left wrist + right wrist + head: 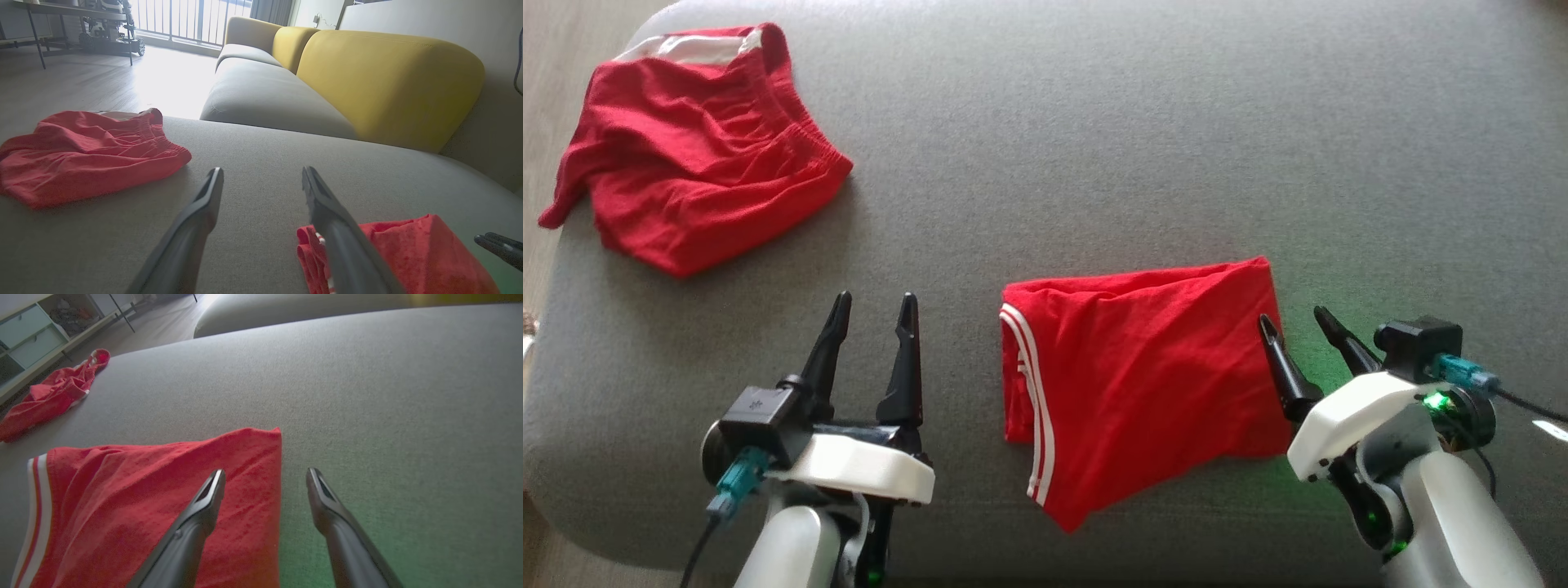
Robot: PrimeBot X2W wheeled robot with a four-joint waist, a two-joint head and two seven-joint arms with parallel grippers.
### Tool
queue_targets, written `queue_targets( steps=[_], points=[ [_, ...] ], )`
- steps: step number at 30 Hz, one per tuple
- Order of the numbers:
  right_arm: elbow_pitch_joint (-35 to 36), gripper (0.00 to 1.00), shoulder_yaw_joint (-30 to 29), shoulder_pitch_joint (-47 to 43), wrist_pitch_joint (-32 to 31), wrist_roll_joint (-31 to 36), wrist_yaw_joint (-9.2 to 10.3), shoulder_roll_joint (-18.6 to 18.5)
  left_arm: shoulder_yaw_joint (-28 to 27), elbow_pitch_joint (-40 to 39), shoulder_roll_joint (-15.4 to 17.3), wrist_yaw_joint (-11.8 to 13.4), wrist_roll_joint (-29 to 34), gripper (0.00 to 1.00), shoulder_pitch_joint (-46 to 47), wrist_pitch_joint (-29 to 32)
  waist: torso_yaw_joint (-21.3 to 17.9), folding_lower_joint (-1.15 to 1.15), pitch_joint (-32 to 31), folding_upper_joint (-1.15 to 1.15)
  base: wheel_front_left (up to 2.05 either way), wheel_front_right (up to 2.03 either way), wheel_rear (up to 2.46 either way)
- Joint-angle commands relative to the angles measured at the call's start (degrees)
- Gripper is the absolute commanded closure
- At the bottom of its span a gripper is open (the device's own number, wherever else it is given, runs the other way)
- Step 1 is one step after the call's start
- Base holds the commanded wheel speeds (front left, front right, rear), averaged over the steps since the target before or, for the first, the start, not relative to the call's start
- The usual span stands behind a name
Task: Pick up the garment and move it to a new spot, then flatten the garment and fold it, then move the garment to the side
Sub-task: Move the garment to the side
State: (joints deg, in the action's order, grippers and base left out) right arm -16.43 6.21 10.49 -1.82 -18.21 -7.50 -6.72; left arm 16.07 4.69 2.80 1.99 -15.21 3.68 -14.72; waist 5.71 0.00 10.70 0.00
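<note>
The folded red garment [1143,384], edged with white stripes, lies flat on the grey cushion [1094,122] near its front edge. The right gripper [1293,316] hovers at the garment's right edge with jaws spread wide and empty, one finger above the cloth and the other above bare cushion. The left gripper [875,300] is also wide and empty, just left of the garment. A second red garment [698,147] lies crumpled at the far left corner.

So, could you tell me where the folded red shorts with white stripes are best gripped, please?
Probably the straight right edge of the folded red shorts, coming from the right: it lies flat on the cushion, and the right jaws stand open astride it.
</note>
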Motion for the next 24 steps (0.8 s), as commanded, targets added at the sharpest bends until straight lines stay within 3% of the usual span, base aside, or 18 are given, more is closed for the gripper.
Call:
queue_targets(
  steps=[1, 10, 20, 21, 22, 24],
  points=[
    [1.09, 0.00, 1.56, 1.98, -1.06, -0.67, 0.01, -0.72, -1.50, -1.52, 0.08, 0.13, 0.48, 0.00, 2.34, -0.28, 0.64, 0.00, 0.67, 0.00, 0.00, 0.00, 0.00],
    [-2.37, 0.00, 2.06, 2.62, -7.76, -2.00, 0.01, -0.55, -1.02, -1.06, 0.08, 0.21, 0.39, 0.00, 3.16, -0.28, 1.69, 0.00, 1.35, 0.00, 0.00, 0.00, 0.00],
    [-5.30, 0.02, 2.44, 3.74, -9.58, -0.43, 0.01, 0.22, -0.55, -0.77, 0.08, 0.28, 0.42, 0.00, 3.63, -0.28, 2.22, 0.00, 1.30, 0.00, 0.00, 0.00, 0.00],
    [-5.50, 0.60, 2.74, 3.81, -9.65, -0.31, 0.01, 0.17, -0.53, -0.74, 0.08, 0.32, 0.43, 0.00, 3.60, -0.28, 2.24, 0.00, 1.23, 0.00, 0.00, 0.00, 0.00],
    [-5.64, 1.00, 3.04, 3.86, -9.56, -0.15, 0.01, 0.07, -0.51, -0.71, 0.08, 0.34, 0.43, 0.00, 3.55, -0.28, 2.25, 0.00, 1.11, 0.00, 0.00, 0.00, 0.00],
    [-5.89, 1.00, 3.81, 3.97, -9.31, 0.37, 0.01, -0.28, -0.51, -0.66, 0.08, 0.34, 0.47, 0.00, 3.42, -0.28, 2.21, 0.00, 0.86, 0.00, 0.00, 0.00, 0.00]
  ],
)
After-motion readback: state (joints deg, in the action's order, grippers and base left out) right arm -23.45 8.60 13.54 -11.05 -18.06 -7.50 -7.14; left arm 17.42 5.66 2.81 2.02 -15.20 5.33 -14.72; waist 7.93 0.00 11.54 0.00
